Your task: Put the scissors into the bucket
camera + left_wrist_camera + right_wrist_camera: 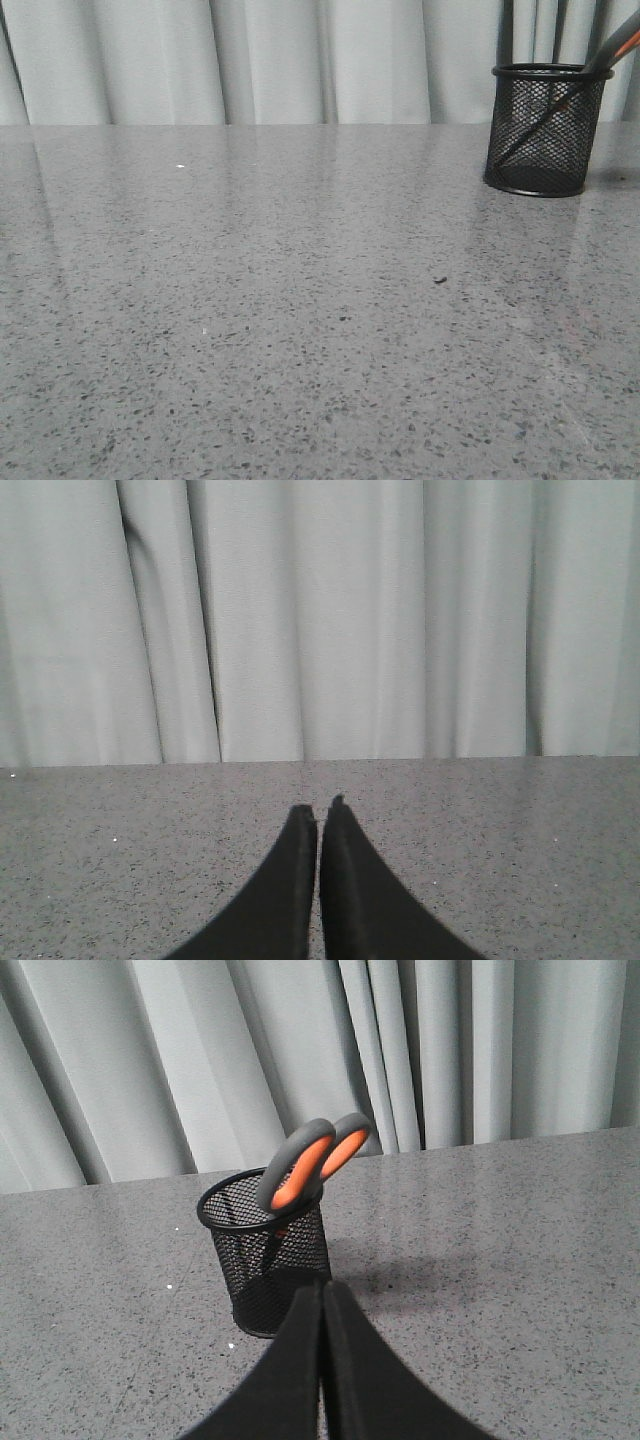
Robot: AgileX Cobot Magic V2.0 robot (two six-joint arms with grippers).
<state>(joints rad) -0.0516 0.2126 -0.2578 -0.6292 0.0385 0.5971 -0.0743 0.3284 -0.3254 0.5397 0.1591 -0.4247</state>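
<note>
Orange-lined scissors (310, 1165) lean in the mesh bucket (265, 1260) (cylindrical); both end effectors closed, empty.

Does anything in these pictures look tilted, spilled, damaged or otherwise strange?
Nothing stands out. The grey-handled scissors with orange loop linings stand blades down in the upright black wire-mesh bucket, leaning against its rim, handles above it. Nothing is spilled on the speckled grey table. The left pincer and the right pincer are shut and empty.
</note>
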